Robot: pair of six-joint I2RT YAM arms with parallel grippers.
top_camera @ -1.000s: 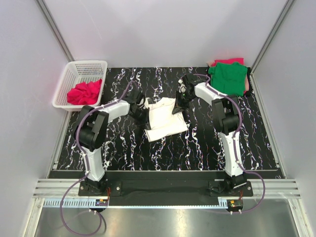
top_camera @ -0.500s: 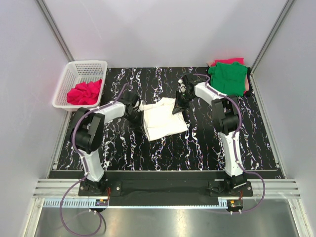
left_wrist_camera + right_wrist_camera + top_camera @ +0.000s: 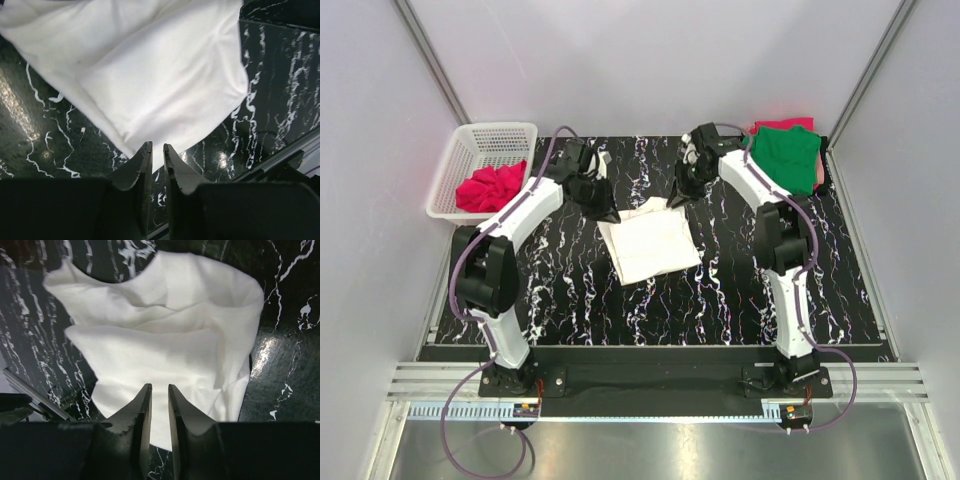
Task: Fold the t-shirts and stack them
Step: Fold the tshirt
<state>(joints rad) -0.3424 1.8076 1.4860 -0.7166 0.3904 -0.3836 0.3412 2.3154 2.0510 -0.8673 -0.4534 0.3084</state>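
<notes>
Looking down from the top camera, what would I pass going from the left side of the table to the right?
white basket holding a crumpled pinkish-red t-shirt → white t-shirt lying flat mid-table → green t-shirt in the far right corner

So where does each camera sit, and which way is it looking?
Top external: fixed above and behind the arms, looking down on the table; left arm and right arm show whole.
Left wrist: on the left arm, looking down past the left gripper at the white t-shirt.
Right wrist: on the right arm, looking past the right gripper at the same shirt.
Shared: all three show the white t-shirt.
</notes>
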